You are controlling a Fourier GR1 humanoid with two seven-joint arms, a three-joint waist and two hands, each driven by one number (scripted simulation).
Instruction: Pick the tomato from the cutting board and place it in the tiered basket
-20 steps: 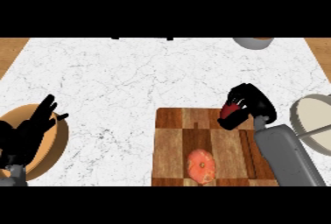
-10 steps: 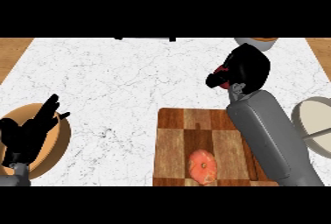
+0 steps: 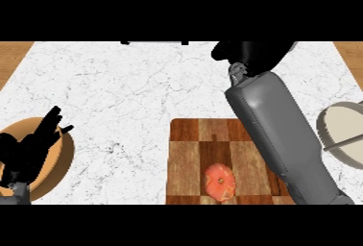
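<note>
My right hand (image 3: 251, 54) is up at the counter's far edge, well beyond the wooden cutting board (image 3: 188, 158). Its fingers are curled, and the tomato seen in it earlier is hidden inside the hand. The grey right forearm (image 3: 278, 129) runs diagonally across the board's right side. A round grey basket with a divider (image 3: 344, 130) sits at the right edge, apart from the hand. My left hand (image 3: 32, 149) rests open at the lower left.
A pink-orange food piece (image 3: 220, 181) lies on the board near its front edge. Under my left hand is a round wooden plate (image 3: 62, 161). A thin dark object (image 3: 152, 42) lies on the white marble counter (image 3: 120, 96) along its far edge.
My right hand lifted off the board's far right corner with the red tomato in it and travelled away to the counter's far edge. The left hand barely moved.
</note>
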